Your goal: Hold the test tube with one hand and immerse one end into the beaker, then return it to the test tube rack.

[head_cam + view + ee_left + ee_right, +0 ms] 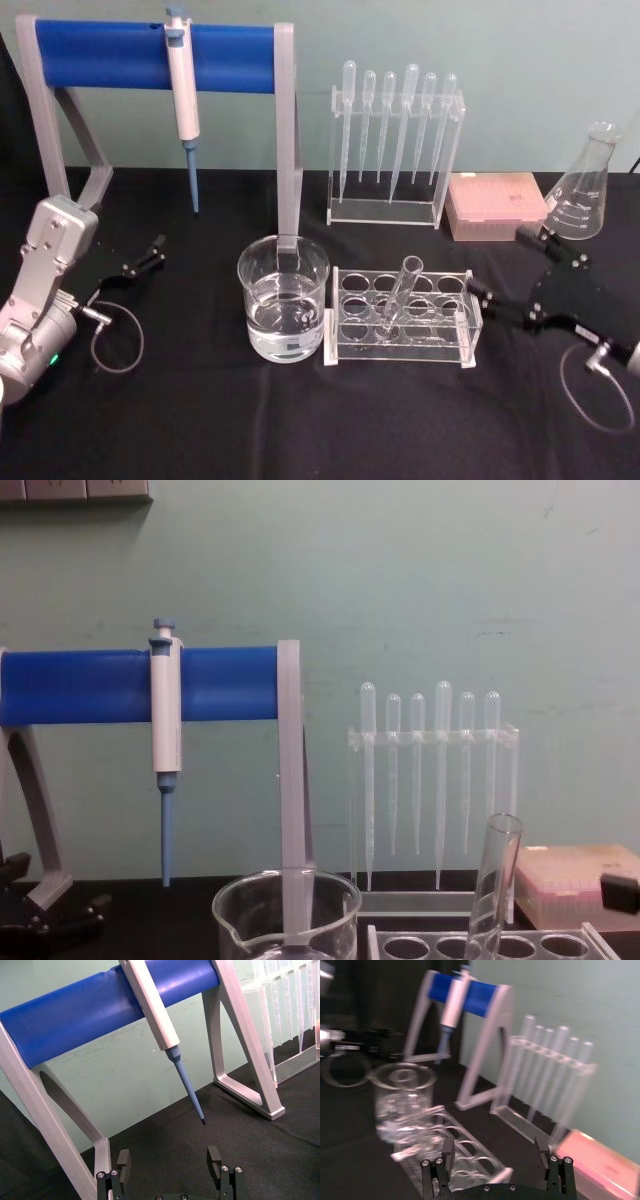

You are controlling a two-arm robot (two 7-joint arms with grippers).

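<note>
- On the black table (200,420) before me, the test tube (400,295) stands in the clear rack (468,335). It leans, with its rounded end down in one of the middle holes and its open rim above the rack's top.
- It stands free of both my grippers.
- My right gripper (495,1146) is raised above the table just beside the rack's right end. Its fingers are spread wide with nothing between them.
- My left gripper (169,1155) lies at the table's left side, near the foot of the blue-barred stand (100,55) and well apart from the beaker (283,300). Its fingers are also wide apart and empty.
- That beaker stands upright just left of the rack, with clear liquid partway up.
- Behind them, the pipettor (182,90) hangs on the stand's bar, tip down.
- Further right, the pipettes (395,120) hang in their own clear holder, then come a pink box (495,205) and a conical flask (585,195).
</note>
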